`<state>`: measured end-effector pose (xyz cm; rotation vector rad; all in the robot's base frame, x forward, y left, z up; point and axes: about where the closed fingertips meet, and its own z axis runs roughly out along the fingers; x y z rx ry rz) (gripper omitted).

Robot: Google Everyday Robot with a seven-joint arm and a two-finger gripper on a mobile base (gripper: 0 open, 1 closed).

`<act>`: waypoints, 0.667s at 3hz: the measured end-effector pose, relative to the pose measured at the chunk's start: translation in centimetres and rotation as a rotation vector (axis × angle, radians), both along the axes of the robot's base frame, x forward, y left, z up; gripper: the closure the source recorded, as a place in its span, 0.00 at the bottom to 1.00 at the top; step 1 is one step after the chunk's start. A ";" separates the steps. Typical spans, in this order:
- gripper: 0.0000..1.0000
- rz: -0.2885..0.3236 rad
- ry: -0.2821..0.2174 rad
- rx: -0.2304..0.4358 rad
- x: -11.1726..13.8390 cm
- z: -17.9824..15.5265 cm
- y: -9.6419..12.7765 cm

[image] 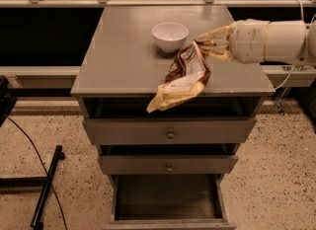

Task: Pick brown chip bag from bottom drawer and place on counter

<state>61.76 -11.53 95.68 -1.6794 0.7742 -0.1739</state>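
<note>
The brown chip bag (pixel 182 79) hangs from my gripper (pixel 206 47), which is shut on the bag's top end above the right front part of the counter (pixel 123 56). The bag's lower end droops past the counter's front edge. The white arm reaches in from the right. The bottom drawer (pixel 168 199) stands pulled open below, and its inside looks bare.
A white bowl (pixel 170 36) stands on the counter just left of my gripper. Two upper drawers with brass knobs (pixel 170 134) are partly pulled out. A black stand and cable (pixel 47 184) lie on the speckled floor at left.
</note>
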 end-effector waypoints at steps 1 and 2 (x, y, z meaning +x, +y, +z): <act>1.00 -0.145 -0.033 -0.025 0.9 2.6 -5.3; 1.00 -0.263 -0.020 -0.038 2.3 3.3 -10.4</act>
